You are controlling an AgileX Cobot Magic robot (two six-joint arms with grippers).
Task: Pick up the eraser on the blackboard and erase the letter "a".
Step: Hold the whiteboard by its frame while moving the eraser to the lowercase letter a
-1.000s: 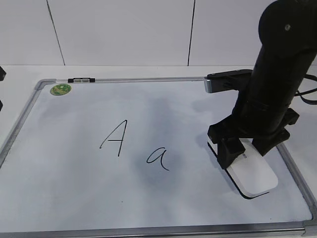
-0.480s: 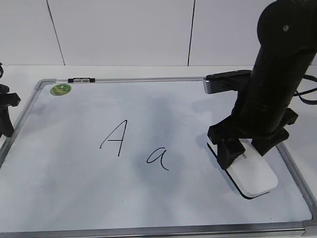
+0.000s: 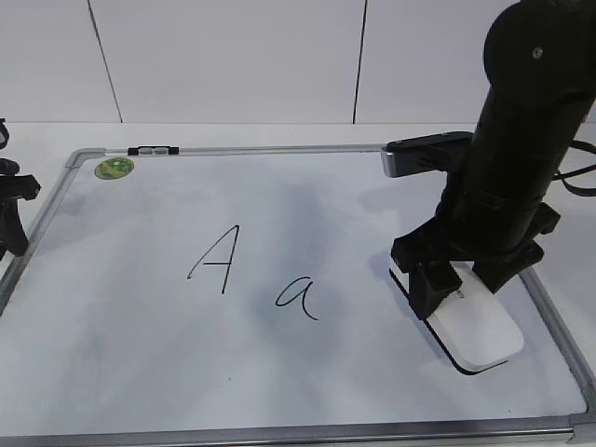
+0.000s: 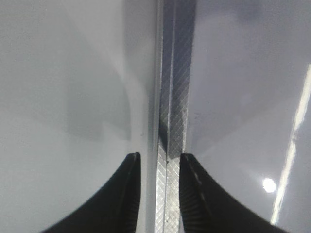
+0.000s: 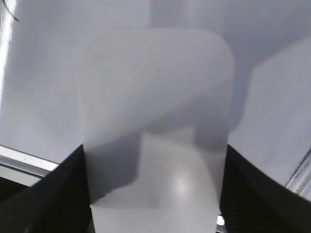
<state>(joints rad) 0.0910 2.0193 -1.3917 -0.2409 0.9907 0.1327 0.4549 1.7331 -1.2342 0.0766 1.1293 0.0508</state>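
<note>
The white eraser (image 3: 480,331) lies on the blackboard (image 3: 140,354) near its right edge. My right gripper (image 3: 461,279) comes down over the eraser's back end, with its jaws against both long sides. In the right wrist view the eraser (image 5: 155,97) fills the space between the jaws of the right gripper (image 5: 153,194). The small letter "a" (image 3: 296,298) is to the left of the eraser. My left gripper (image 3: 11,219) is at the board's left edge. In the left wrist view the left gripper (image 4: 159,160) straddles the metal frame (image 4: 172,97) with a narrow gap.
A taller capital "A" (image 3: 216,259) is written left of the small "a". A green round sticker (image 3: 114,168) and a small black clip (image 3: 154,150) are at the board's far left corner. White table surrounds the board.
My left gripper has come into view at the board's left edge and settled there. My right gripper and the eraser have barely shifted.
</note>
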